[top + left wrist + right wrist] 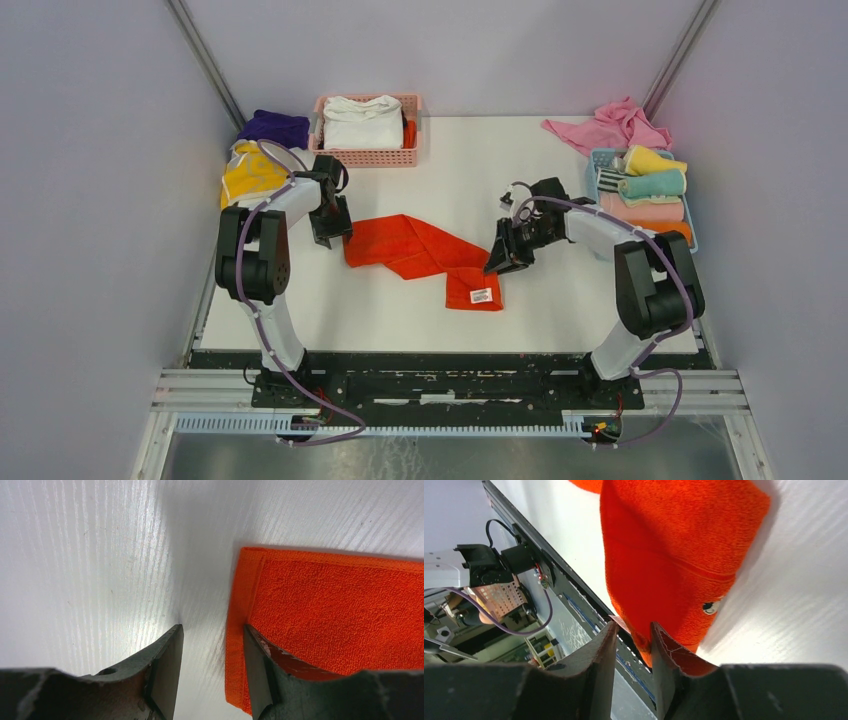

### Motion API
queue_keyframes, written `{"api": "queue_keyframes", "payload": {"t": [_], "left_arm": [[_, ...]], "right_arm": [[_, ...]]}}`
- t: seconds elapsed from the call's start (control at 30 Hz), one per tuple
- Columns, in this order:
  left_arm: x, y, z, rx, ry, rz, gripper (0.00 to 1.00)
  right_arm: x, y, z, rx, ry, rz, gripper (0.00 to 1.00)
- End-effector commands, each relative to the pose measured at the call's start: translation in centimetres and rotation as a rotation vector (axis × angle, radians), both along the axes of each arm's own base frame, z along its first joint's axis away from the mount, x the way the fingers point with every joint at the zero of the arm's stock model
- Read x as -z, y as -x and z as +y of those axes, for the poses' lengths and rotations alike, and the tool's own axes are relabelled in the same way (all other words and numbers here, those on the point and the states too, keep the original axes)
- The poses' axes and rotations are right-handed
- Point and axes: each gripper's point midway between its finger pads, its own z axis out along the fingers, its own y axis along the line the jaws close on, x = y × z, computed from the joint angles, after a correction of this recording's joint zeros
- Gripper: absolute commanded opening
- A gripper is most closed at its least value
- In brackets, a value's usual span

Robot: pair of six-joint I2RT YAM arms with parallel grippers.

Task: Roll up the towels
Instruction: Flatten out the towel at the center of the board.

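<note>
A white desk (pixel 480 160) with a faint streaked grain carries a pink slotted plastic basket (pixel 366 158) at its far edge, left of centre, and a pale blue basket (pixel 596 160) at its right edge. Aluminium rails (pixel 200 388) run along the near side, and pale grey panels (pixel 100 150) enclose it.

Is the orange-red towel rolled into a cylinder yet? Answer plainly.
No, the orange-red towel lies flat as a bent strip on the table, not wound into a cylinder.

Orange-red towel (pixel 420 252) on white table (pixel 560 160), left claw (pixel 330 230) at one end, right claw (pixel 506 262) beside the other
</note>
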Motion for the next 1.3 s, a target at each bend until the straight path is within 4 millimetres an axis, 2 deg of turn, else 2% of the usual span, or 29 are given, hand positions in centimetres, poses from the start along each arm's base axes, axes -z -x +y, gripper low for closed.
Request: {"api": "queue_keyframes", "payload": {"t": [0.0, 0.07, 0.17, 0.27, 0.37, 0.5, 0.67, 0.8, 0.97, 1.27], "left_arm": [[-1.1, -0.5, 0.2, 0.046, -0.015, -0.022, 0.54], [-1.2, -0.6, 0.2, 0.046, -0.014, -0.025, 0.54], [-1.6, -0.8, 0.1, 0.045, -0.010, -0.039, 0.54], [-2.5, -1.4, 0.2, 0.049, -0.008, -0.076, 0.54], [-3.8, -2.4, 0.2, 0.047, 0.014, -0.141, 0.54], [-5.3, -3.8, -0.2, 0.029, 0.104, -0.215, 0.54], [-5.2, -5.4, -0.3, 0.029, 0.121, -0.213, 0.51], [-4.0, -6.1, 0.3, 0.030, 0.079, -0.170, 0.46], [-3.1, -6.2, -0.4, 0.058, 0.073, -0.146, 0.42], [0.6, -4.3, -1.0, 0.107, -0.024, -0.031, 0.43]], "right_arm": [[-1.5, -0.3, 1.3, -0.081, -0.023, -0.077, 0.37], [-1.4, -0.4, 1.1, -0.087, 0.002, -0.086, 0.30], [-1.3, -0.8, -0.1, -0.077, 0.093, -0.135, 0.14], [-1.8, -1.8, -1.8, -0.041, 0.211, -0.212, 0.05], [-2.9, -2.7, -2.7, -0.008, 0.260, -0.293, 0.01], [-4.0, -3.1, -2.6, 0.006, 0.254, -0.355, 0.00], [-4.0, -2.9, -2.3, -0.008, 0.253, -0.365, 0.01], [-4.1, -2.8, -2.0, -0.018, 0.245, -0.375, 0.01], [-4.0, -2.7, -1.7, -0.029, 0.240, -0.371, 0.01], [-4.0, -2.6, -1.6, -0.037, 0.240, -0.372, 0.01]]}}
